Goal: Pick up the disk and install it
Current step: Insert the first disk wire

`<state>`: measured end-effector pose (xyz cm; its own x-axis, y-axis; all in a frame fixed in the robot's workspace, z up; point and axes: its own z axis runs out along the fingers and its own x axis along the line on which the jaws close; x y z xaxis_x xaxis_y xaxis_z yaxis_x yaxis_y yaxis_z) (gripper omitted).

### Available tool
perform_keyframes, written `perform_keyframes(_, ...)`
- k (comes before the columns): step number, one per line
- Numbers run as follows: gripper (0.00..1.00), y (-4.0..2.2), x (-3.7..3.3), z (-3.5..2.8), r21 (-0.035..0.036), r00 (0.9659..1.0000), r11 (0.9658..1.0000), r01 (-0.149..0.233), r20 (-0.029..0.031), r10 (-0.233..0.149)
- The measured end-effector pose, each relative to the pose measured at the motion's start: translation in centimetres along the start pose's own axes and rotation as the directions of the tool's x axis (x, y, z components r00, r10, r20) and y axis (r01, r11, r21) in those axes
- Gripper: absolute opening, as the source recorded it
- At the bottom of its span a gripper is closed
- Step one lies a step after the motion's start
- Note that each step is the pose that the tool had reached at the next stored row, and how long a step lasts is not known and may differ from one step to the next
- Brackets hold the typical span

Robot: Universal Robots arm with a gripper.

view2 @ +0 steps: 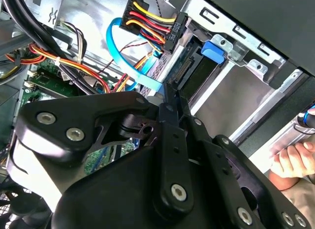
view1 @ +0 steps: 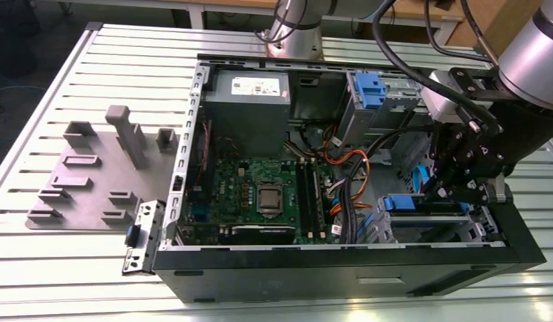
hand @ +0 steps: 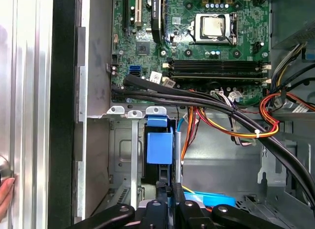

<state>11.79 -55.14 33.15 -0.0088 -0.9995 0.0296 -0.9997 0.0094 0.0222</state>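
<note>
The disk (view1: 409,202) sits in the drive cage (view1: 431,223) at the near corner of the open computer case, on the exterior view's right, with its blue caddy handle facing the motherboard. My gripper (view1: 445,193) hangs inside the case right beside it. In the first wrist view the blue handle (hand: 160,146) stands in the bay slot, and my gripper (hand: 168,185) is shut a short way from it with nothing seen between the fingers. In the second wrist view the shut gripper (view2: 169,93) points at the disk's connector edge, near its blue tab (view2: 216,50).
A blue flat cable (view2: 129,61) and a black power plug (view2: 152,24) hang close to the fingertips. Thick cable bundles (hand: 221,111) cross above the bay. Another blue caddy (view1: 368,89) sits by the grey power supply (view1: 249,94). A person's hand (view2: 291,161) rests outside the case. A grey fixture plate (view1: 88,181) lies left.
</note>
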Motion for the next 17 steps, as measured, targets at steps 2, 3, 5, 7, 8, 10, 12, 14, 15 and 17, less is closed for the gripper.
perform_keyframes(2, 0.16, 0.0, 0.0, 0.0, 0.0, 1.0, 1.0, 0.0, -0.0001, 0.0)
perform_keyframes(3, 0.16, 0.0, 0.0, 0.02, 0.0, 1.0, 1.0, 0.0, 0.0002, 0.0)
perform_keyframes(5, 0.16, 0.0, 0.0, 0.02, 0.0, 1.0, 1.0, 0.0, 0.0001, 0.0)
perform_keyframes(7, 0.16, 0.0, 0.0, 0.02, 0.0, 1.0, 1.0, 0.0, 0.0002, 0.0)
perform_keyframes(8, 0.17, 0.0, 0.0, 0.04, 0.0, 1.0, 1.0, 0.0, 0.0006, 0.0)
perform_keyframes(10, 0.17, 0.0, 0.0, 0.04, 0.0, 1.0, 1.0, 0.0, 0.0005, 0.0)
perform_keyframes(12, 0.24, 0.0, 0.0, 0.03, 0.0, 1.0, 1.0, 0.0, 0.0003, 0.0)
perform_keyframes(14, 0.24, 0.0, 0.0, 0.02, 0.0, 1.0, 1.0, 0.0, 0.0002, 0.0)
perform_keyframes(15, 0.24, 0.0, 0.0, -0.03, 0.0, 1.0, 1.0, 0.0, 0.0, 0.0)
perform_keyframes(17, 0.24, 0.01, 0.01, -0.32, 0.0, 1.0, 1.0, 0.0, 0.0002, 0.0)
